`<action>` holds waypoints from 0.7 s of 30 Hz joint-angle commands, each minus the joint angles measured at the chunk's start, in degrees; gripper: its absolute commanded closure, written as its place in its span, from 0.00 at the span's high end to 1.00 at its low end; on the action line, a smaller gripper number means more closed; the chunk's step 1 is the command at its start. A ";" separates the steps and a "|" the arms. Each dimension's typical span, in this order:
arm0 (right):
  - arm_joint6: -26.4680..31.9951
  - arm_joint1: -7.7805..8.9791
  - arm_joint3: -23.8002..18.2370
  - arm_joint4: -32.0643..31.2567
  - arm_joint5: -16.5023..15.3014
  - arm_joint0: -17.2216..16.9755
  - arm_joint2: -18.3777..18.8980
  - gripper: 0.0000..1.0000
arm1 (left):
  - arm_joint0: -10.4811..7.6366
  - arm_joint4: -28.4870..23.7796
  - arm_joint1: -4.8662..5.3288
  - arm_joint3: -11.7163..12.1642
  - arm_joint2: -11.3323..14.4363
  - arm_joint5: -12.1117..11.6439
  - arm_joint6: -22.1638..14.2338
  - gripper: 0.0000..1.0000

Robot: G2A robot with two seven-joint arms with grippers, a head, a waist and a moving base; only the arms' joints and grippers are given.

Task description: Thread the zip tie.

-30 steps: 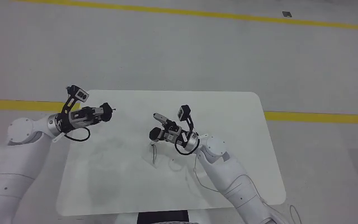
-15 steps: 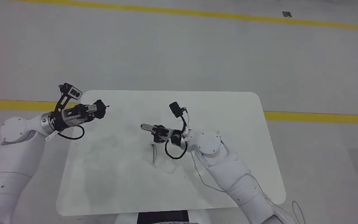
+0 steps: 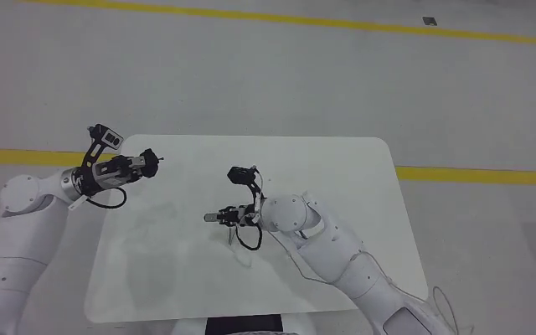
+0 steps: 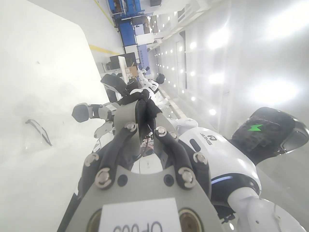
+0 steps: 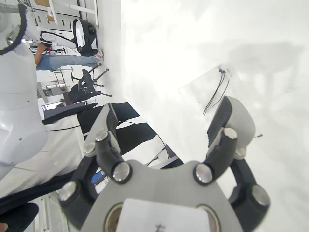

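- Table [image 3: 335,167]: a white top with rounded corners. In the top view you see both grippers over its left half.
- Zip ties [image 5: 217,90]: a few thin black strips lying flat and close together on the table. They sit near its middle, a little toward the robot's side, with their small heads gathered at one end.
- Clear bag [image 5: 193,85]: a see-through sheet lying flat on the table. The zip ties fall within its outline, but you cannot tell whether they are inside it or on top of it.
- Right gripper [image 5: 166,105]: its fingers are spread wide with nothing between them. It hangs low over the table, just beside the zip ties. In the right wrist view one fingertip overlaps the strips' tail ends. You cannot tell whether it touches them.
- Left gripper [image 4: 142,97]: it is held above the far left part of the table, well apart from the zip ties and from the right gripper. Its fingers are pressed together, black pad against black pad.
- Dark piece [image 4: 154,108]: a small black bit showing at the left gripper's tips. You cannot tell what it is or whether it is gripped.
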 commanded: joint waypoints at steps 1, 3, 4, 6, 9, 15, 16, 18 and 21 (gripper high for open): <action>0.00 0.00 0.00 0.00 0.00 0.00 0.00 1.00 | 0.00 0.00 0.00 0.00 0.00 0.00 0.00 0.00; 0.00 0.00 0.00 0.00 0.00 0.00 0.00 1.00 | 0.00 0.00 0.00 0.00 0.00 0.00 0.00 0.00; -0.86 -0.07 -0.32 0.03 -1.00 -0.37 -0.45 1.00 | 0.00 0.00 0.00 0.00 0.00 0.00 0.00 0.00; 1.34 -0.20 -0.05 -0.07 -1.44 0.13 -1.67 1.00 | 0.00 0.00 0.00 0.00 0.00 0.00 0.00 0.00; 6.61 -0.54 0.79 -3.94 0.00 2.72 -4.68 1.00 | 0.00 0.00 0.00 0.00 0.00 0.00 0.00 0.00; 8.10 -2.31 3.95 -4.93 0.00 5.08 -6.62 1.00 | 0.00 0.00 0.00 0.00 0.00 0.00 0.00 0.00; 8.66 -2.67 5.06 -5.34 0.00 5.48 -6.92 1.00 | 0.00 0.00 0.00 0.00 0.00 0.00 0.00 0.00; 11.08 -3.61 7.22 -7.72 0.00 6.81 -7.70 1.00 | 0.00 0.00 0.00 0.00 0.00 0.00 0.00 0.00; 11.33 -3.76 7.31 -7.67 0.00 6.88 -7.72 1.00 | 0.00 0.00 0.00 0.00 0.00 0.00 0.00 0.00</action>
